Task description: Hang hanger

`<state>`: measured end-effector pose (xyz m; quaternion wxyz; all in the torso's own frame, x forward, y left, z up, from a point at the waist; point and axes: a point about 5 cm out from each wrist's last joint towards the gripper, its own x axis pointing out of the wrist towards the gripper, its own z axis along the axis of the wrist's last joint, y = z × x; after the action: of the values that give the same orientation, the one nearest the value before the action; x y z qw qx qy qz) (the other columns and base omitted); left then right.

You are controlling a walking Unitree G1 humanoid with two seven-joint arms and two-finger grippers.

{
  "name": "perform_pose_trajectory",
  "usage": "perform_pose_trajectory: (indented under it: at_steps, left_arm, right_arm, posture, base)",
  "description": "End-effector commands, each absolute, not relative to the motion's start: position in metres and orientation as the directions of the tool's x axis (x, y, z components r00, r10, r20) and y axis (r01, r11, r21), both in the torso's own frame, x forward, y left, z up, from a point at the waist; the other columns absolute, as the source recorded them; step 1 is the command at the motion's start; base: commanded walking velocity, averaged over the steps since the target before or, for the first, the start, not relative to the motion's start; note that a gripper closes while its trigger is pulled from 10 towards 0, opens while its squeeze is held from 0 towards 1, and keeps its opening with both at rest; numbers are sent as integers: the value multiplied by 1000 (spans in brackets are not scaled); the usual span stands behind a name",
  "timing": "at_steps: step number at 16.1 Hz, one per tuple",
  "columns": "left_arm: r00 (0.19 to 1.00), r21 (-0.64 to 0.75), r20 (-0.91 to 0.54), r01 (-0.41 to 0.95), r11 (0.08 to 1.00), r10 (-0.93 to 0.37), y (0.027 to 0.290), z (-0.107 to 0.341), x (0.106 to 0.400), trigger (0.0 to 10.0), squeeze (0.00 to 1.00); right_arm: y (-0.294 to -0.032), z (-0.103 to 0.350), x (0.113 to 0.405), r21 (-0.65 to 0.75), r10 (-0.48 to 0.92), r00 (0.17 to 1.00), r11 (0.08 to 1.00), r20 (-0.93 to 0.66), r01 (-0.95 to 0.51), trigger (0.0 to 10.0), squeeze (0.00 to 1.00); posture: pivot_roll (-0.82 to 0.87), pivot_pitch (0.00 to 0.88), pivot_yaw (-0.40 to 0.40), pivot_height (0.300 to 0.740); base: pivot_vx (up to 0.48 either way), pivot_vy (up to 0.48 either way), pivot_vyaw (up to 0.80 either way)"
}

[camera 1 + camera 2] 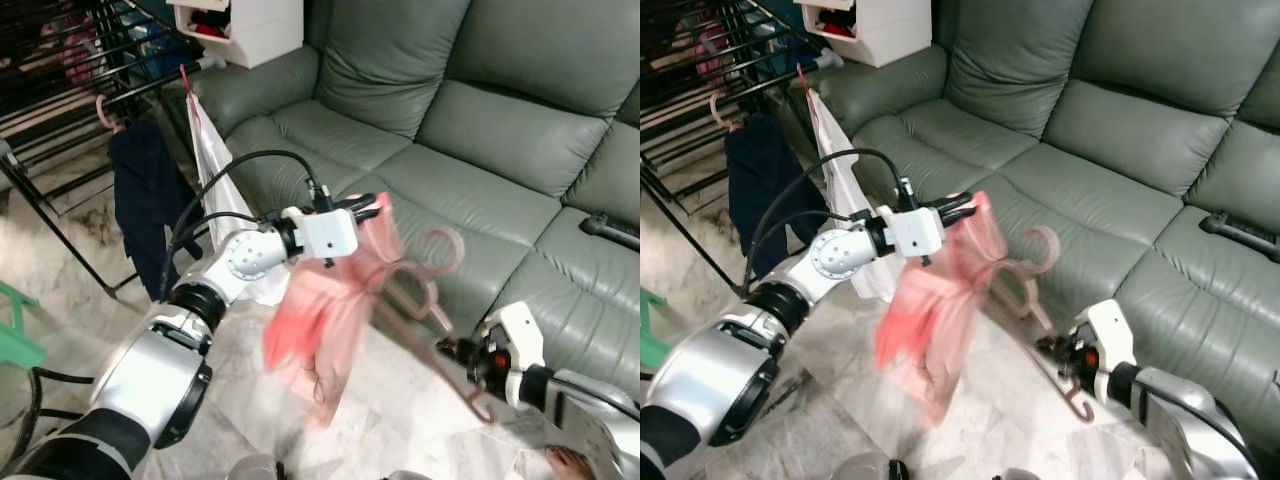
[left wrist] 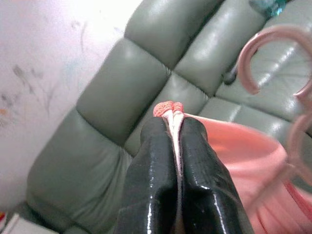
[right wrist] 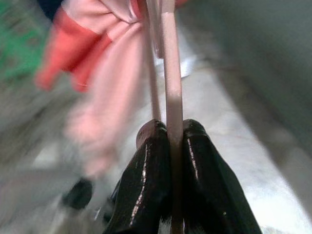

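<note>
A pink plastic hanger (image 1: 425, 290) carries a pink and red garment (image 1: 325, 320), both held in the air in front of the sofa. My left gripper (image 1: 372, 204) is shut on the garment's top edge; its fingers (image 2: 161, 170) pinch the pink cloth. My right gripper (image 1: 452, 350) is shut on the hanger's upper sloping arm, which runs between its fingers (image 3: 195, 170). The hanger's hook (image 1: 1045, 245) points up toward the sofa. A black drying rack (image 1: 70, 90) stands at the far left.
A grey-green leather sofa (image 1: 480, 130) spans the back and right, with a dark remote (image 1: 610, 228) on its seat. A navy garment (image 1: 145, 195) and a white cloth (image 1: 215, 160) hang from the rack. A white cabinet (image 1: 250, 28) stands behind. Pale marble floor lies below.
</note>
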<state>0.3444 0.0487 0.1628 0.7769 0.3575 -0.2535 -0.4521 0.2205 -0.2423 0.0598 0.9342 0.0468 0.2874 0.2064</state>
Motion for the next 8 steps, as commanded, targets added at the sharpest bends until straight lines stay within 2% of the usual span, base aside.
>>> perform_pose_trajectory:
  at_steps: [1,2,4,5,6,8]
  left_arm:
    - [459,795,156,468,387,-875,52,183,348,10000,0]
    - [480,790,181,450,418,-859,57,187,351,10000,0]
    - [531,775,191,434,459,-825,68,186,355,10000,0]
    - [575,790,161,412,454,-802,76,177,356,10000,0]
    - [603,782,156,408,470,-783,79,173,357,10000,0]
    - [598,783,144,418,460,-789,75,170,356,10000,0]
  right_arm:
    - [-268,62,229,170,223,832,973,-509,-157,10000,0]
    - [-286,60,232,156,82,859,988,-506,-3,10000,0]
    - [-306,63,234,204,-44,878,966,-477,159,10000,0]
    - [-301,71,236,255,22,895,961,-446,103,10000,0]
    - [-285,73,235,248,142,877,968,-459,-27,10000,0]
    - [-266,65,225,287,274,812,948,-516,-138,10000,0]
  posture:
    - [-157,0,70,740]
    - [-154,0,68,740]
    - [-150,0,64,740]
    - [-149,0,62,740]
    - [-156,0,63,740]
    - [-156,0,63,740]
  base:
    - [0,0,0]
    - [0,0,0]
    - [0,0,0]
    - [0,0,0]
    - [0,0,0]
    - [0,0,0]
